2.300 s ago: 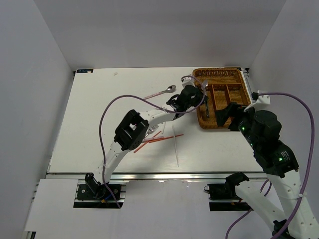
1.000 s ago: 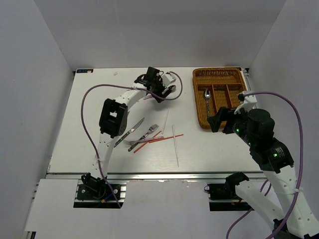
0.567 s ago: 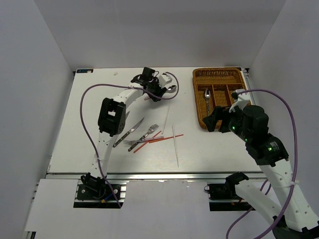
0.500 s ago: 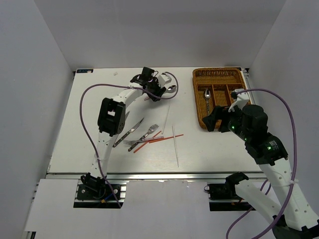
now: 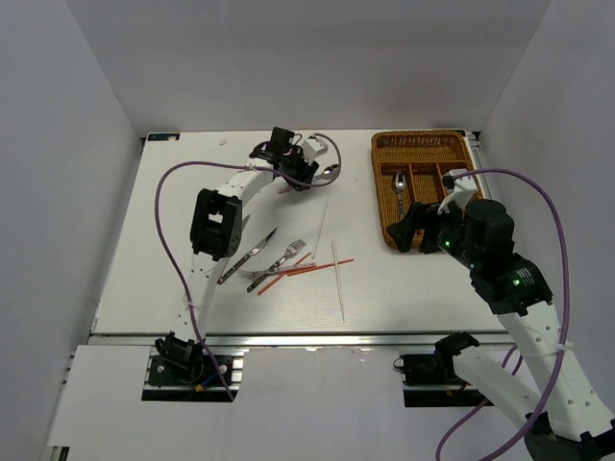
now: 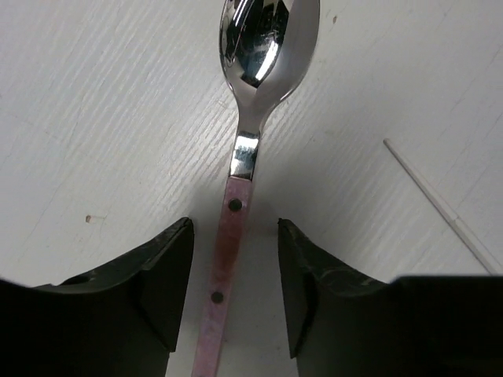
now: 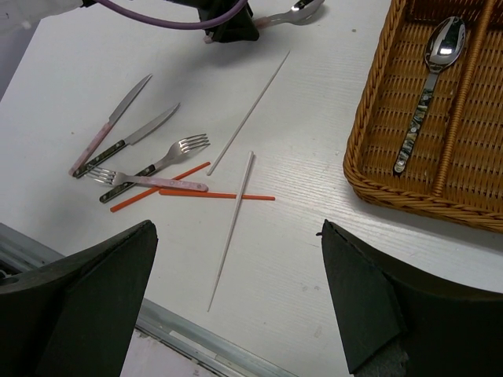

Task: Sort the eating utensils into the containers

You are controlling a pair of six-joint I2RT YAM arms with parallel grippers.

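Left claw (image 6: pixel 234 259): fingers part open, one on each side of the pink handle of a spoon (image 6: pixel 263 39). A strip of table shows between the handle and each finger, so it grips nothing. The spoon lies flat, bowl up and pointing away from the claw. In the top view this claw (image 5: pixel 306 173) sits at the far middle of the table (image 5: pixel 192 192), with the spoon (image 5: pixel 332 171) just to its right. A white chopstick (image 6: pixel 440 206) lies a little off to the right of the fingers, apart from them.

Right claw (image 7: pixel 236 228): spread wide and empty, held in the air above the table. In the top view it (image 5: pixel 413 226) hangs by the near left corner of the wicker tray (image 5: pixel 428 144).

Tray (image 7: pixel 361 173): far right of the table. A second spoon (image 7: pixel 428 78) lies in its leftmost long slot, bowl toward the far end.

Loose pile, near middle of the table:
- Two knives (image 7: pixel 110 126) side by side on the left, one with a pink handle.
- Two forks (image 7: pixel 161 161) just right of them, one crossing the other.
- Two red chopsticks (image 7: pixel 236 195) among the forks.
- Another white chopstick (image 7: pixel 232 228) crosses the right end of a red one.
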